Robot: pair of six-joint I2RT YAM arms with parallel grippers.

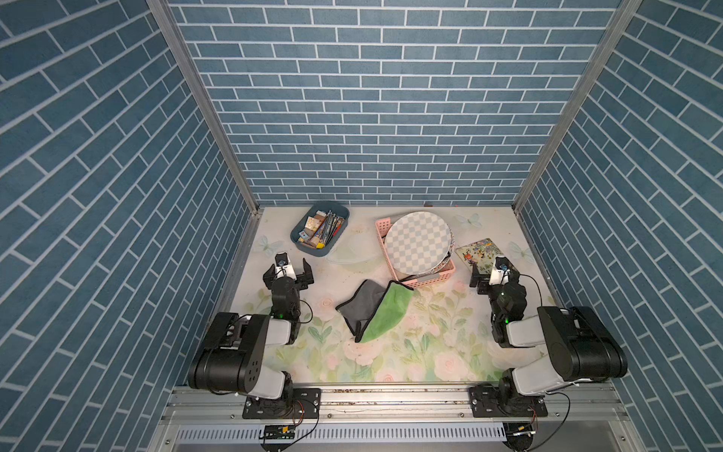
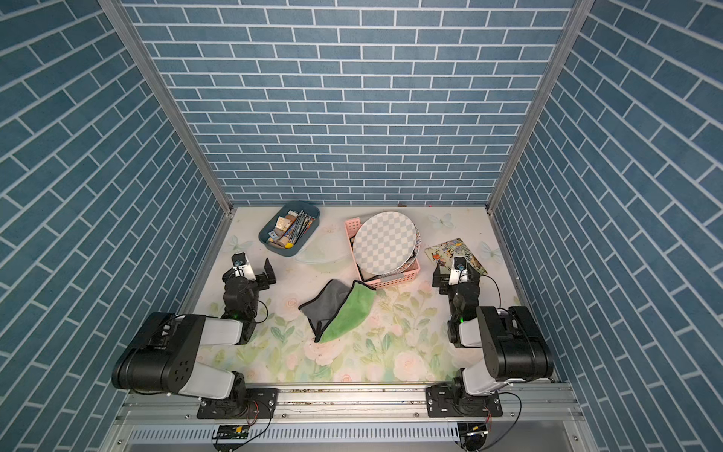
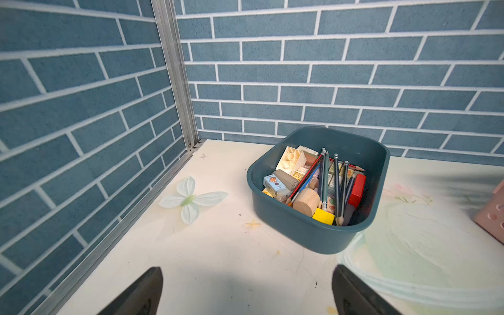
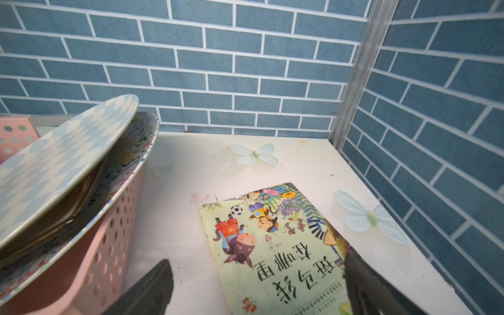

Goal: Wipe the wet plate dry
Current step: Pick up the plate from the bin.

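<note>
The checkered plate (image 1: 418,244) is seen tilted in the pink basket (image 1: 430,278) at the back of the counter (image 1: 430,352). It lies over a patterned plate (image 4: 128,152) that is largely hidden beneath it. Wetness cannot be made out on either. The green and grey cloth (image 1: 385,313) is crumpled just in front of the basket, its underside concealed. The left tool (image 3: 246,272) is held with fingers wide apart and empty, near the blue tub (image 3: 286,231). The right tool (image 4: 259,259) is likewise spread and empty, above a picture book (image 4: 272,245) whose near edge is cut off in the right wrist view.
</note>
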